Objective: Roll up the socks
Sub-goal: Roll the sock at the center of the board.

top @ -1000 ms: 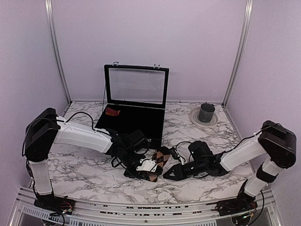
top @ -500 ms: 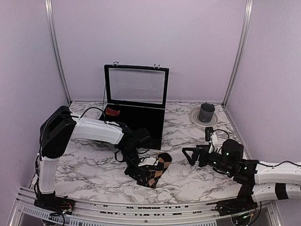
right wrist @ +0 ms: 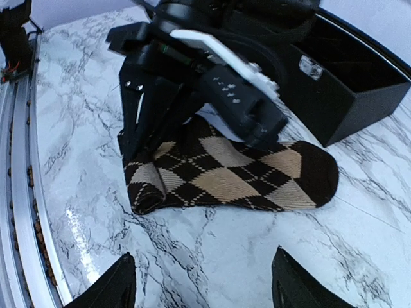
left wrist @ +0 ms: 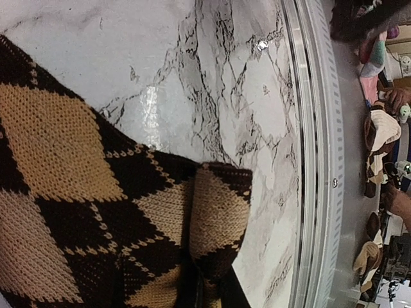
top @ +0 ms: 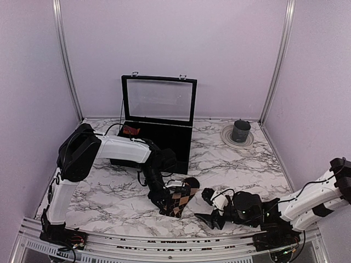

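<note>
Presently, argyle sock (top: 176, 198) (right wrist: 231, 170) (left wrist: 96, 192): brown-black with tan diamonds, lying flat on the marble table (top: 104, 192) just in front of the open black case (top: 159, 139), one end folded over on itself; left gripper (top: 163, 203) (right wrist: 136, 151): jaws closed, pinching that folded end; right gripper (top: 211, 211) (right wrist: 205, 282): jaws spread wide, holding nothing, low over the table near the sock's toe, apart from it.
</note>
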